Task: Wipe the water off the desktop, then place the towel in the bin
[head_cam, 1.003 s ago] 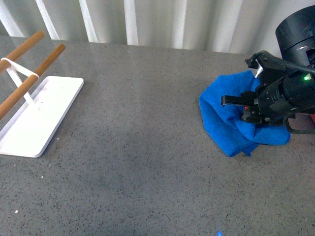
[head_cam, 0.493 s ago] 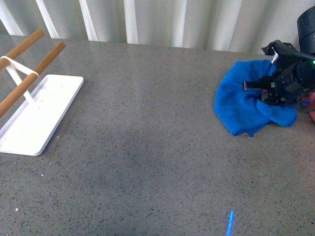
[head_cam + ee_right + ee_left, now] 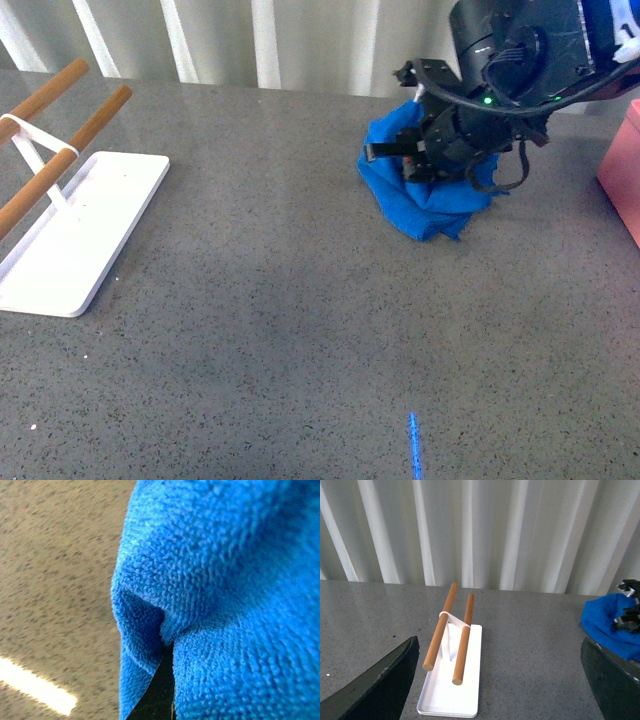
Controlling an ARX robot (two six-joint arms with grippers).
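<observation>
Front view, fuzzy blue towel (image 3: 418, 208) bunched on speckled desktop (image 3: 300, 330), right jaws clamping it, left jaws apart.

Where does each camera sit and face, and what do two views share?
Front view: on the robot's body, looking over the speckled dark grey desktop; shows the right gripper clutching the bright blue terry towel.
Left wrist view: on the left arm, facing the white tray with wooden rods; open left gripper frames it.
Right wrist view: on the right arm, pressed close against the towel.
Shared: front and left wrist views both show tray and towel.
</observation>
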